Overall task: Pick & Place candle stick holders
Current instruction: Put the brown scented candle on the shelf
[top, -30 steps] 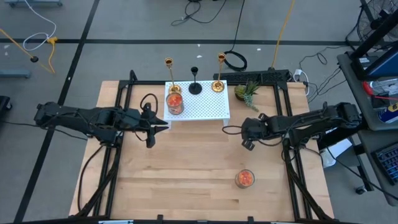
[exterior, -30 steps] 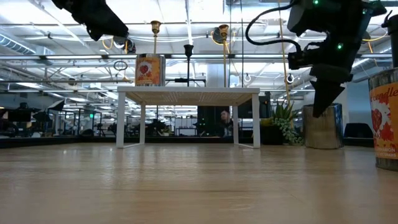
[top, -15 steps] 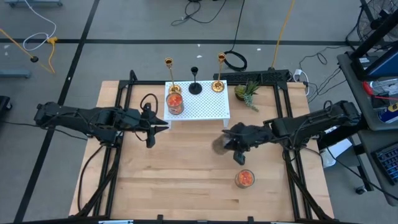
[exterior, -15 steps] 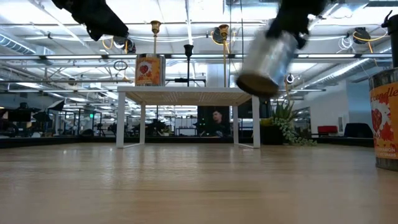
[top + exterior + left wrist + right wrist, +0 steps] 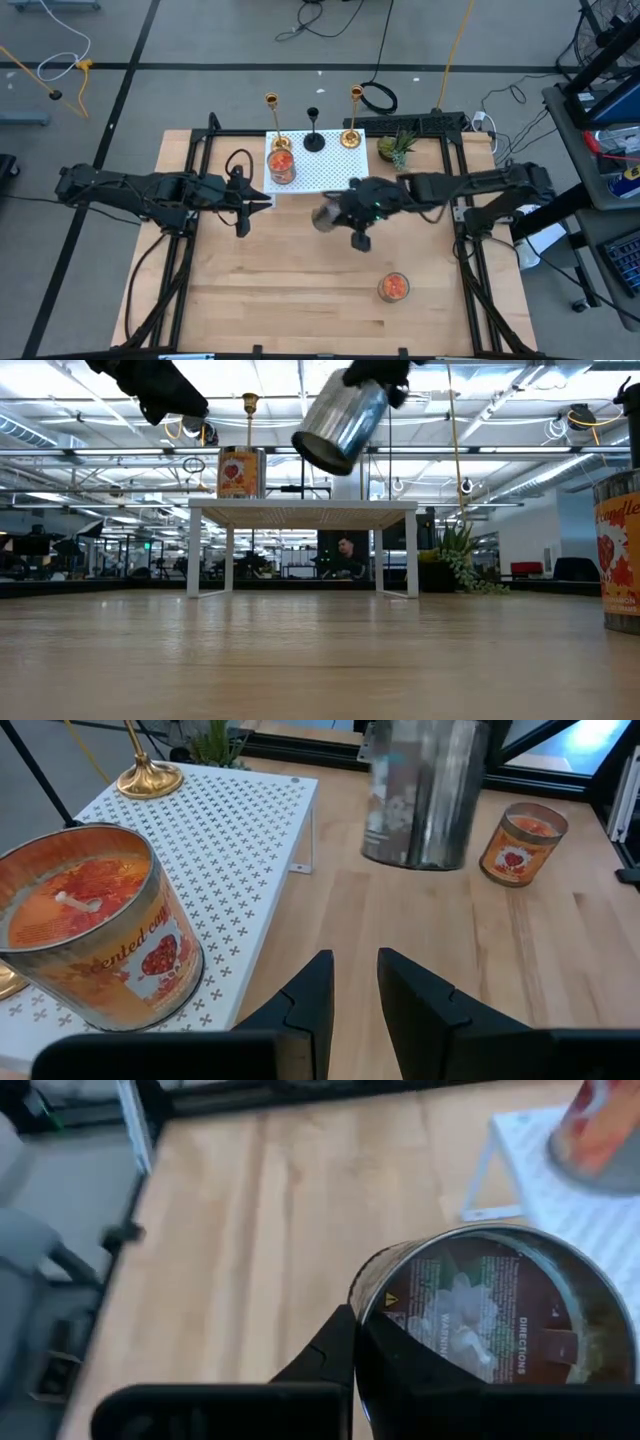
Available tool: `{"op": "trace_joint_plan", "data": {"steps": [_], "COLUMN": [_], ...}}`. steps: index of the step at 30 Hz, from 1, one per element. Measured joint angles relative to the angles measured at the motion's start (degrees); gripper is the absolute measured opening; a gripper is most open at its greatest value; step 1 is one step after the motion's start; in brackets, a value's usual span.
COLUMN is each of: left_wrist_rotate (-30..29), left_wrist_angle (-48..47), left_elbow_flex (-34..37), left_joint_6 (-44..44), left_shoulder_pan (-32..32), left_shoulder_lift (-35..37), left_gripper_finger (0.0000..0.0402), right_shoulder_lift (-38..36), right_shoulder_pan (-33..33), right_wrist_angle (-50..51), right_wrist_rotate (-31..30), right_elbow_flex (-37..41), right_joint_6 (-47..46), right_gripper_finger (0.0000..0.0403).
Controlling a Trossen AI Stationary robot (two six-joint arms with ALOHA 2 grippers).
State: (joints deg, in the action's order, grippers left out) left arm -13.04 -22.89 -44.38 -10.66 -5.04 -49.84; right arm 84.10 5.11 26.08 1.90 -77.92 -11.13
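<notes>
Two brass candlesticks (image 5: 277, 140) (image 5: 351, 136) and a shorter black one (image 5: 314, 140) stand on their round bases along the far edge of a white perforated stand (image 5: 330, 172). Only the left brass one also shows clearly in the low view (image 5: 249, 405) (image 5: 360, 415) (image 5: 303, 440). My right gripper (image 5: 340, 213) reaches in from the right in front of the stand, shut on a silver tin (image 5: 342, 420) high above the table. My left gripper (image 5: 352, 982) hovers by the stand's left front corner, empty, its fingers nearly together. My right gripper holds the silver tin at its upper end (image 5: 368, 388), coming slanting down from the table's right. One finger (image 5: 335, 1348) lies against the tin's outer wall; the tin hides the other. The tin is lifted clear and tilted, its lower end (image 5: 315, 452) toward the table's left.
An orange candle tin (image 5: 282, 165) stands on the white stand's left part, close to my left gripper (image 5: 95, 935). A second orange candle tin (image 5: 394, 287) stands on the table at the near right. A small potted plant (image 5: 398, 148) stands right of the stand.
My right gripper has swung from the table's right toward its left, rising, with the silver tin. The tin, upright and low by the plant a second ago, is now tilted and high in front of the white stand.
</notes>
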Motion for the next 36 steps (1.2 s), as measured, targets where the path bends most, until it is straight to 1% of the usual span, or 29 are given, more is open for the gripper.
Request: {"op": "trace_joint_plan", "data": {"steps": [2,4,9,13,18,23,31,36], "left_wrist_rotate": [0.0,0.0,0.0,0.0,0.0,0.0,0.0,0.0], "left_wrist_angle": [0.1,0.1,0.1,0.1,0.1,0.1,0.0,0.0], "left_elbow_flex": [0.0,0.0,0.0,0.0,0.0,0.0,0.0,0.0], "left_joint_6": [0.0,0.0,0.5,0.5,1.1,1.3,1.3,1.1], "left_shoulder_pan": [0.0,0.0,0.0,0.0,0.0,0.0,0.0,0.0], "left_shoulder_lift": [0.0,0.0,0.0,0.0,0.0,0.0,0.0,0.0], "left_gripper_finger": [0.0088,0.0088,0.0088,0.0088,0.0088,0.0088,0.0088,0.0088], "right_shoulder_lift": [2.9,5.4,10.8,12.9,14.0,14.0,14.0,14.0], "right_shoulder_pan": [-2.1,-4.6,-10.6,-14.4,-16.7,-17.5,-17.6,-17.8], "right_wrist_angle": [6.0,9.2,11.1,11.3,11.5,11.5,11.5,9.0], "right_wrist_rotate": [0.1,-0.2,-0.3,-0.1,-0.4,-0.1,-0.1,-0.2], "right_elbow_flex": [-6.0,-10.6,-15.7,-16.4,-16.5,-16.5,-16.5,-16.4], "right_joint_6": [4.2,6.8,11.2,12.9,14.6,16.4,16.6,16.7], "right_gripper_finger": [0.0001,0.0000,0.0000,0.0000,0.0000,0.0009,0.0022,0.0040]}}
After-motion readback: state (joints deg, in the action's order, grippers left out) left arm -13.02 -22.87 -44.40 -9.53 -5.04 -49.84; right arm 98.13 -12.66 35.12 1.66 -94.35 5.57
